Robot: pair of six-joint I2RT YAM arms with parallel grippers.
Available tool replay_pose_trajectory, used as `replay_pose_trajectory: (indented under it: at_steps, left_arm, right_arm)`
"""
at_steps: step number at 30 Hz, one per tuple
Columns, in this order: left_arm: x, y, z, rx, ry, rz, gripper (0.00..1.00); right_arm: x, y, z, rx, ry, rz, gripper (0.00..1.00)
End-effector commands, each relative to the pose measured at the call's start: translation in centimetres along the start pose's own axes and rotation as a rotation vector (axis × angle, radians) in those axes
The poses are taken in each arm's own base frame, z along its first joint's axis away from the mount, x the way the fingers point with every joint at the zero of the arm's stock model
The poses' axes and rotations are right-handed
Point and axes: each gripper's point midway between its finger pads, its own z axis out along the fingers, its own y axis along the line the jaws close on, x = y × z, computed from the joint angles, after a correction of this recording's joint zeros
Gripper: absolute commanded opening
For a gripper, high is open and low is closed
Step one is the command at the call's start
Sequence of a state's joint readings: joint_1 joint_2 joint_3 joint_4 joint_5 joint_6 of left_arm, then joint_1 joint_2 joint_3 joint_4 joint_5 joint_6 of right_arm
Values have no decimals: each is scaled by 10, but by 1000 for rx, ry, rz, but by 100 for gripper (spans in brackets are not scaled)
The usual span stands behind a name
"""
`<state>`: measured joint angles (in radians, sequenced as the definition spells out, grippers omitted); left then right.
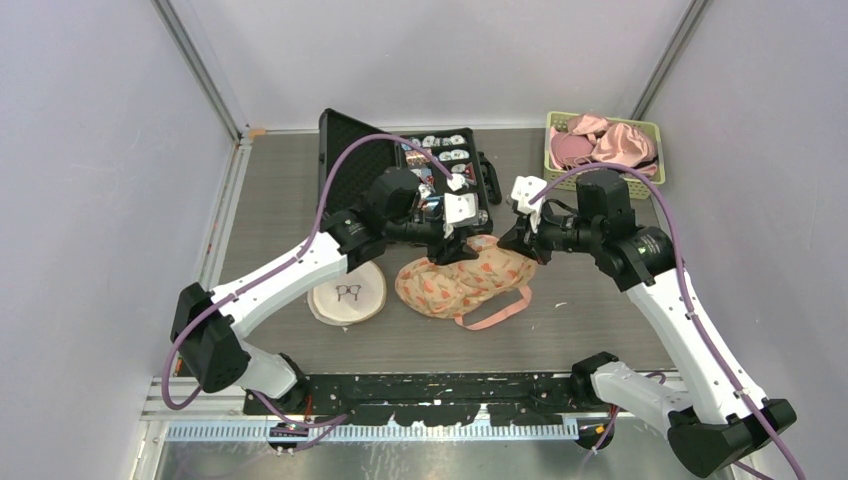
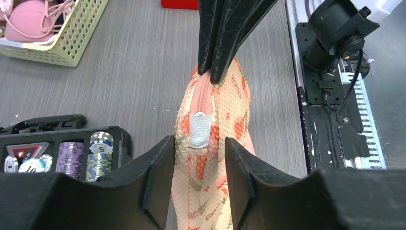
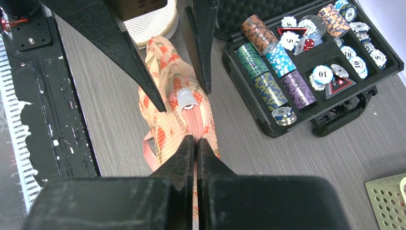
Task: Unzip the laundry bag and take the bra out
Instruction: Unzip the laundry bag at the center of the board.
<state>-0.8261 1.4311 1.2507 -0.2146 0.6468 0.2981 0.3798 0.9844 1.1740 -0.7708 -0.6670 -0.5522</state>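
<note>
Grey table (image 1: 600, 320) carries laundry bag (image 1: 450, 285), chip case (image 1: 455, 155), basket (image 1: 552, 150) and round pouch (image 1: 347, 293).

Top external: high, behind the arm bases, looking down over the whole table (image 1: 575, 335). Left wrist: close, facing right along the laundry bag (image 2: 191, 191). Right wrist: close, facing left. Wrist views share bag and chip case (image 3: 306, 81).

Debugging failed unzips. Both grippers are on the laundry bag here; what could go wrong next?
1. The right gripper is shut on the zipper, but the pull is hidden; it may hold only tape and slip.
2. The left gripper is closing on the soft laundry bag beside the white tab; the bag could slide and drag instead of opening.
3. The poker chip case lies close; a sideways pull may bump it.
</note>
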Motion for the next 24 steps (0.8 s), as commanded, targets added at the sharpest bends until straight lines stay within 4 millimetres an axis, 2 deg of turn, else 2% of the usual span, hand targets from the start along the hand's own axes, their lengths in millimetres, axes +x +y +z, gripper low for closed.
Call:
replay_pose_trajectory:
  at_steps: [1, 4, 5, 7, 8, 12, 15, 17, 24]
  left_arm:
    - [-14, -5, -3, 0, -39, 56, 43]
    - [-13, -5, -5, -7, -36, 60, 39]
    - [-14, -5, -6, -11, -39, 63, 33]
    - [-18, -4, -7, -18, -45, 64, 11]
    - [-20, -3, -7, -24, -51, 63, 6]
    - [-26, -2, -10, -34, -62, 71, 0]
    - [-23, -5, -12, -22, -51, 100, 0]
    - [-22, -6, -15, -22, -46, 123, 0]
    - [-27, -13, -15, -4, -49, 204, 0]
  right_arm:
    - [-29, -4, -8, 46, -98, -48, 0]
    - [-30, -3, -9, 46, -101, -43, 0]
    - [-29, -2, -9, 46, -101, -42, 0]
    - [-28, -1, -9, 43, -101, -39, 0]
    - [-28, 0, -9, 40, -100, -39, 0]
    - [-22, 4, -8, 33, -93, -22, 3]
    - [-18, 9, -10, 15, -81, -4, 43]
    - [-16, 13, -11, 1, -70, 1, 55]
    - [-14, 15, -3, -40, -63, 36, 58]
